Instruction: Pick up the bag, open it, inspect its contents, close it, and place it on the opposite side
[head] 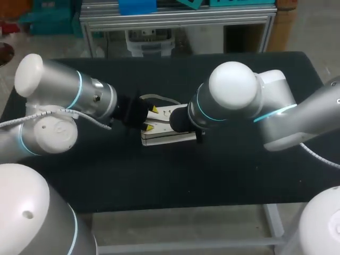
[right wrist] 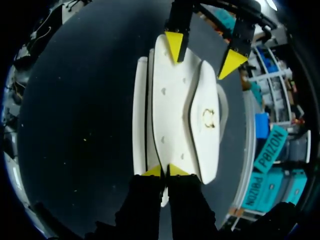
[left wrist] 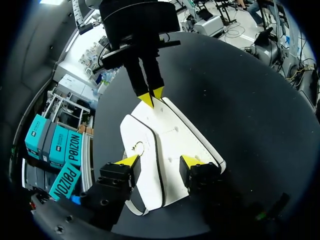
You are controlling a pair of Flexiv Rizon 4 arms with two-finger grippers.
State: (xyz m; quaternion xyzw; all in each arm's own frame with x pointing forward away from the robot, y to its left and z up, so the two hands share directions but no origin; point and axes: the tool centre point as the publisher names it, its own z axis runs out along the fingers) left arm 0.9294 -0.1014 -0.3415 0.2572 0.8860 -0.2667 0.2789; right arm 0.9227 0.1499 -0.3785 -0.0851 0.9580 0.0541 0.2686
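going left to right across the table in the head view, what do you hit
left silver arm → left pincer with yellow tips → white flat bag → right silver arm

Inspection finding: no legible text, label, number or sign on the white bag (head: 164,139), on the black table (head: 228,175), on the left arm (head: 64,95) or on the right arm (head: 276,111).
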